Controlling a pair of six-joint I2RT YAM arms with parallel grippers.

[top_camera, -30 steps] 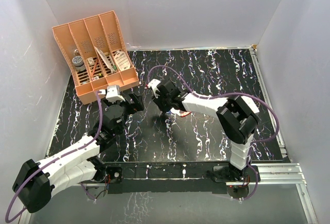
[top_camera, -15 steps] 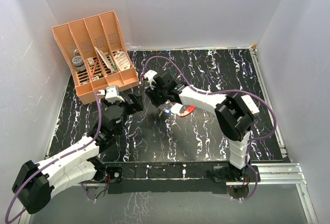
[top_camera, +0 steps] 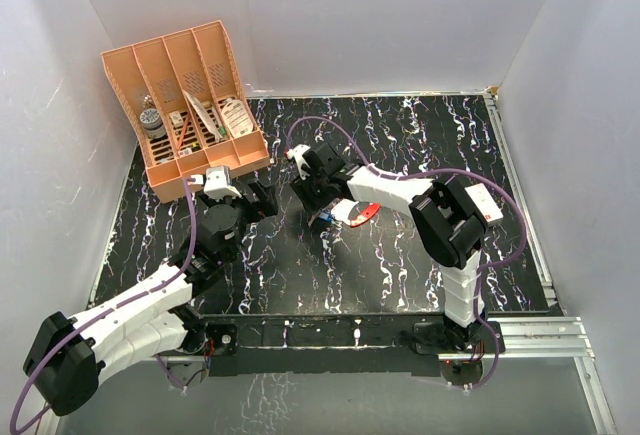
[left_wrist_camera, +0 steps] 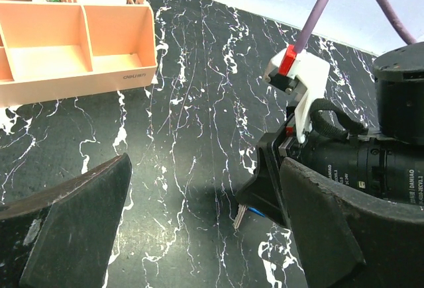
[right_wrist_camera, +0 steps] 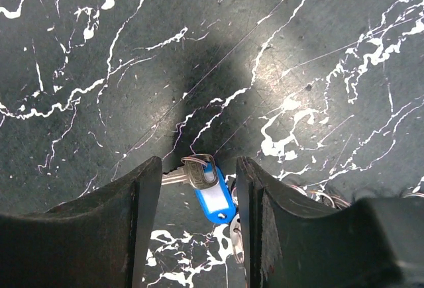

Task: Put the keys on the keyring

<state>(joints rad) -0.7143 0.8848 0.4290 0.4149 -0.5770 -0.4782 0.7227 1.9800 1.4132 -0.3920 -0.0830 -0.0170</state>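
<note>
The keys (right_wrist_camera: 213, 195) are a small silver key on a bright blue tag, lying flat on the black marbled table. My right gripper (right_wrist_camera: 197, 162) is open and points down, one finger on each side of the key without pinching it. A second silver piece (right_wrist_camera: 235, 236) lies against the right finger. The keyring (top_camera: 362, 213), a red-and-silver loop, lies on the table just right of that gripper (top_camera: 320, 211). My left gripper (top_camera: 262, 200) hovers open to the left, and its wrist view shows the key blade (left_wrist_camera: 240, 216) poking out under the right gripper's finger (left_wrist_camera: 268, 189).
An orange desk organizer (top_camera: 185, 105) with pens and small items stands at the back left, and its front tray (left_wrist_camera: 79, 43) is close to the left gripper. White walls enclose the table on three sides. Purple cables loop above both arms.
My right gripper has opened and shifted slightly, and the red keyring now lies uncovered on the table beside it. The left arm has not moved.
</note>
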